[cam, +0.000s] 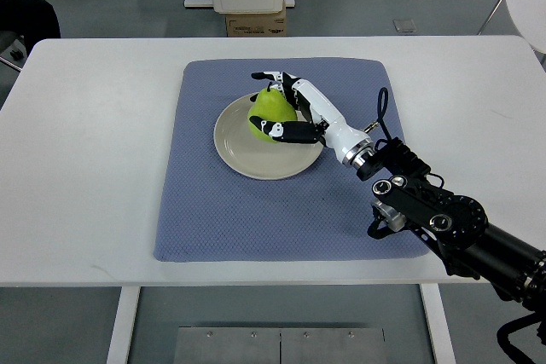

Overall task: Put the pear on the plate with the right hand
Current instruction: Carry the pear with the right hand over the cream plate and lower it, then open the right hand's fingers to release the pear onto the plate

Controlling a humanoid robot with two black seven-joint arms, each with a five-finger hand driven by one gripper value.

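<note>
The right robot hand point(286, 108) is reaching in from the lower right of the frame, its fingers wrapping around the green pear point(268, 109). The pear is held above the beige plate point(247, 155), which is lying on a blue mat point(205, 210) at the centre of the white desk point(85, 151).
</note>
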